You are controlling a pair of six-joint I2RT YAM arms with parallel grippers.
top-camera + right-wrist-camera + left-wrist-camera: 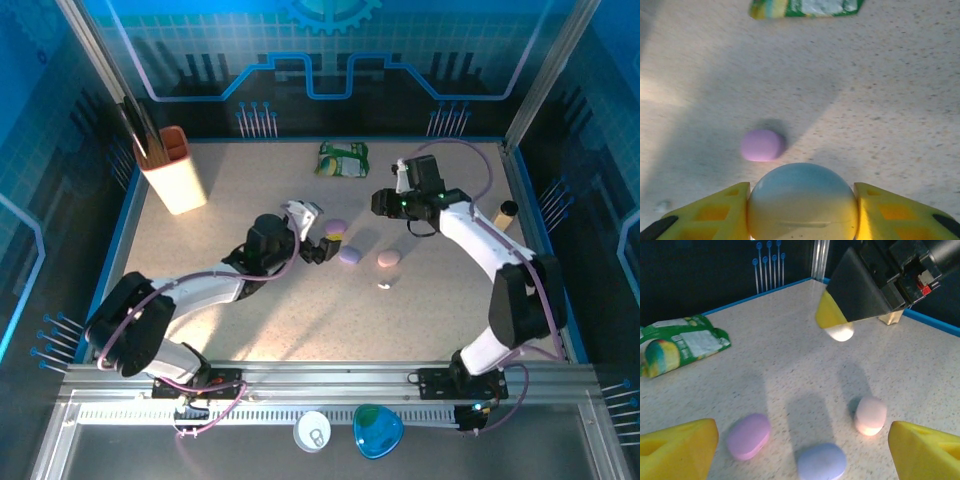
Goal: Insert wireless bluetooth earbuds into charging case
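My right gripper (802, 212) is shut on a white, pebble-like charging case (802, 200), which sits between its yellow fingers and is lifted off the table. From above, this gripper (382, 202) hangs over the table's back middle. Three closed cases lie in front of my left gripper (320, 247): purple (748, 436), bluish-lilac (822, 461) and pink (870, 415). The left gripper's jaws stand open, wide apart, just short of the cases, with nothing between them. One tiny white earbud (383, 286) lies on the table in front of the pink case (388, 259).
A green snack packet (343, 158) lies at the back. An orange-and-white holder (172, 170) with dark sticks stands back left. A small cylinder (505, 213) is by the right wall. A white disc (312, 432) and a blue object (377, 430) rest on the front rail.
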